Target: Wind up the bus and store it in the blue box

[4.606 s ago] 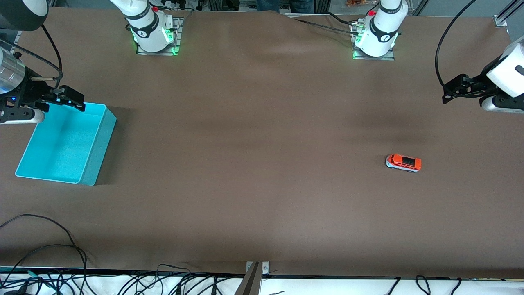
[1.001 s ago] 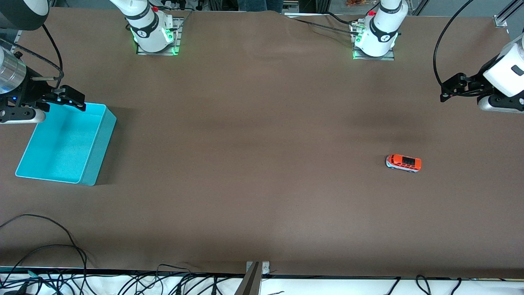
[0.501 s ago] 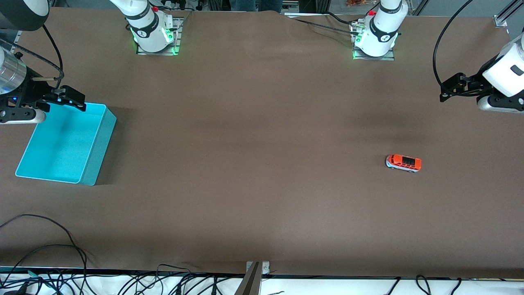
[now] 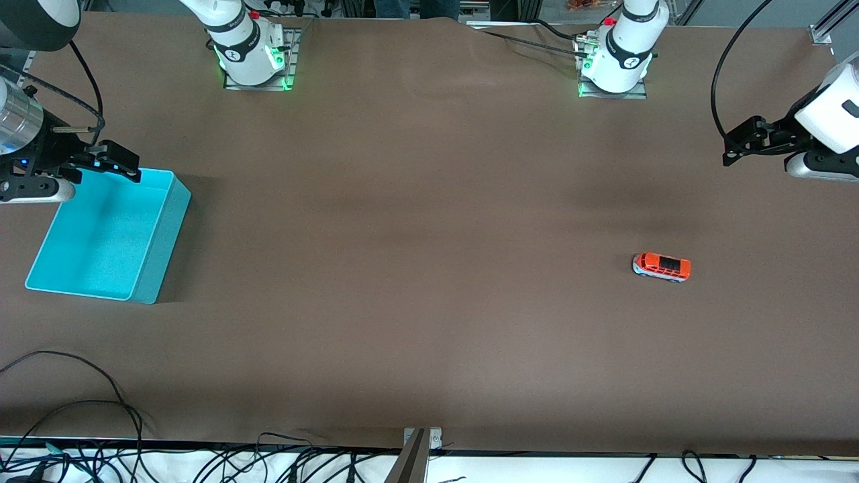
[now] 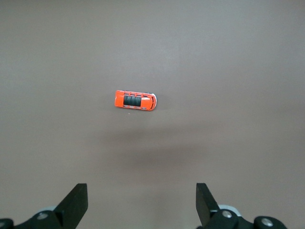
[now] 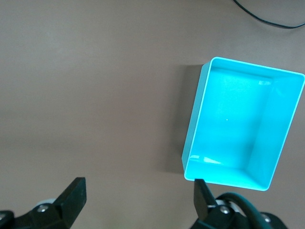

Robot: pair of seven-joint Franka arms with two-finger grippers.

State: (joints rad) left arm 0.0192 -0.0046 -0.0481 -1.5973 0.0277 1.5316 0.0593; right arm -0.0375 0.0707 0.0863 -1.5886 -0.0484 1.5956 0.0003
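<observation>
Step in hand: approach, nothing grasped yet. Bus on bare bench, toward left arm's end, upright on wheels. Blue box empty, at right arm's end of bench. Left pincer released, raised over bench edge at its own end. Right pincer released, waits over box's rim. Next: left pincer descends over bus, straddles its sides

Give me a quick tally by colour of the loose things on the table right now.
Orange: 1, the bus, toward the left arm's end of the table.
Turquoise-blue: 1, the blue box, open-topped and holding nothing, toward the right arm's end.
Total: 2
</observation>
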